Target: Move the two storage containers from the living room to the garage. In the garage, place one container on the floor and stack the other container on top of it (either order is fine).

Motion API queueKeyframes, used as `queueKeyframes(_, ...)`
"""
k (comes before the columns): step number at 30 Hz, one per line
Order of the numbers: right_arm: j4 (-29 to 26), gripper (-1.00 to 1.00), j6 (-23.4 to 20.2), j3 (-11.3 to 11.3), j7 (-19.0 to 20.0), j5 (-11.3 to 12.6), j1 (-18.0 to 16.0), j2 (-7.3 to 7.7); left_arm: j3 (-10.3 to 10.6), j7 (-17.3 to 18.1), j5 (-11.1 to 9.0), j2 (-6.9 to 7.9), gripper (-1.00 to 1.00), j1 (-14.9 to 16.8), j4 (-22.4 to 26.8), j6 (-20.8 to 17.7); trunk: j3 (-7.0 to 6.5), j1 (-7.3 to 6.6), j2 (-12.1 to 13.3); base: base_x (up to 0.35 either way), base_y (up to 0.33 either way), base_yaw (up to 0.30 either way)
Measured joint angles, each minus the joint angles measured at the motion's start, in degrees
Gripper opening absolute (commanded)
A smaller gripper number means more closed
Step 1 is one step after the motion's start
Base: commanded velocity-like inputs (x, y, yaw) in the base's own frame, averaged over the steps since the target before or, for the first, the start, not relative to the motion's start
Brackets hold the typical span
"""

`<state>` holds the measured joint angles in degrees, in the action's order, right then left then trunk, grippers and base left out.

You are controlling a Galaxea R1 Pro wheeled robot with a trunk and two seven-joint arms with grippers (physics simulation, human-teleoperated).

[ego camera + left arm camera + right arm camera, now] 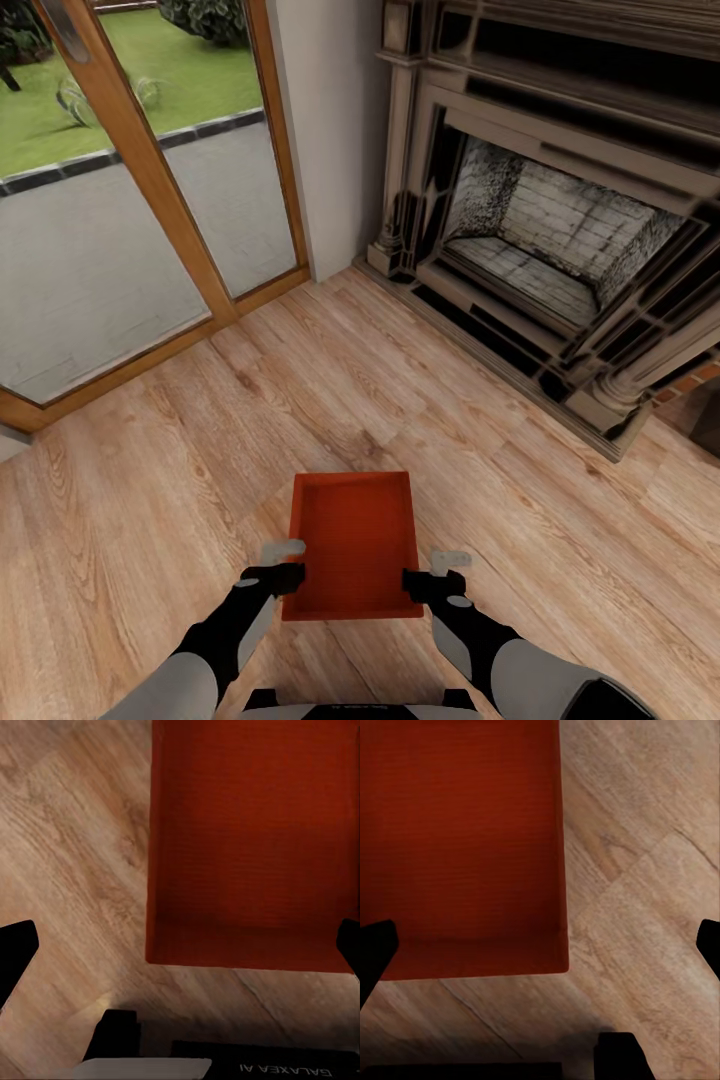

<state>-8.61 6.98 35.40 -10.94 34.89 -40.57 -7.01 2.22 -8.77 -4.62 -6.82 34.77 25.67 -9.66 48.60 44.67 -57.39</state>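
Between both grippers, one orange-red storage container [355, 545] above light wood plank floor [150, 480]. Left gripper [283, 566] and right gripper [437, 574] spread wide, astride opposite walls (fireplace [540, 220] ahead).

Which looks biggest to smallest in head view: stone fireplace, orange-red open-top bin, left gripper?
1. Stone fireplace, despite being farther off.
2. Orange-red open-top bin.
3. Left gripper.

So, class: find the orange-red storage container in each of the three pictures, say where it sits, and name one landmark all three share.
Head view: storage container low in the centre, between the left claw and right claw.
Left wrist view: storage container covers the upper right.
Right wrist view: storage container covers the upper left.
Shared landmark: the light wood plank floor beneath it.
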Motion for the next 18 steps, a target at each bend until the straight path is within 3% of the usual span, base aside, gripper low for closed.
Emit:
queueKeyframes(12,-0.1,1.0,0.02,-0.05,0.1,-0.15,0.0,-0.32,-0.08,-0.16,0.56,-0.14,1.0,0.08,1.74,0.52,0.0,0.0,0.0,0.0,0.0,0.0)
queueKeyframes(18,-0.19,1.0,0.08,-0.03,0.32,-2.08,0.0,-0.53,-0.08,-0.28,0.57,-0.09,1.0,0.06,1.79,0.51,0.0,0.0,0.0,0.0,0.0,0.0)
